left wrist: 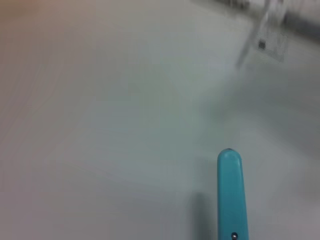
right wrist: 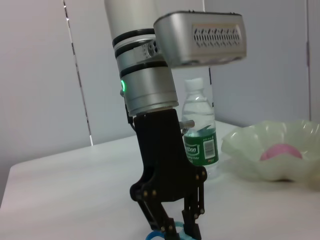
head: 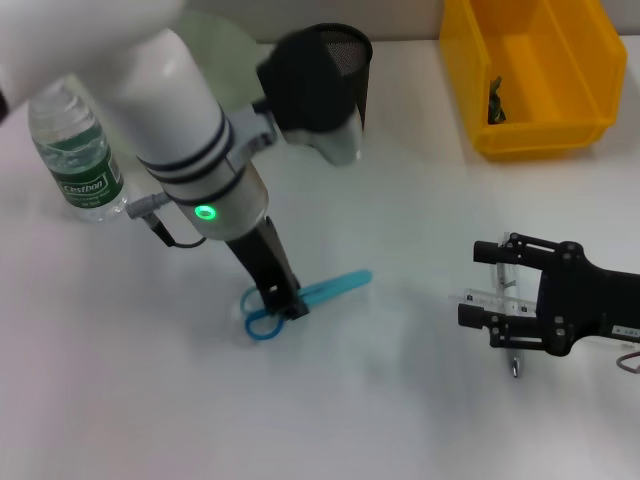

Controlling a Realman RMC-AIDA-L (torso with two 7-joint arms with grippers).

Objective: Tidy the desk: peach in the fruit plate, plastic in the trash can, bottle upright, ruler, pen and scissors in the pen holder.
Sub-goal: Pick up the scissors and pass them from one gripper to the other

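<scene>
Blue scissors (head: 330, 287) are held just above the white table, their blade tip (left wrist: 230, 190) at the bottom right of the left wrist view. My left gripper (head: 285, 300) points straight down at their handle end and is shut on the scissors (right wrist: 161, 234). At the right, my right gripper (head: 472, 285) is open, with a clear ruler (head: 487, 297) lying between its fingers. The bottle (head: 75, 150) stands upright at the far left. The black mesh pen holder (head: 335, 70) stands at the back. The peach (right wrist: 282, 151) sits in the pale fruit plate (right wrist: 250, 155). A pen is by the ruler.
A yellow trash can (head: 540, 75) stands at the back right with a dark scrap (head: 495, 100) inside. The fruit plate (head: 225, 40) is mostly hidden behind my left arm. The pen's metal tip shows near the right gripper.
</scene>
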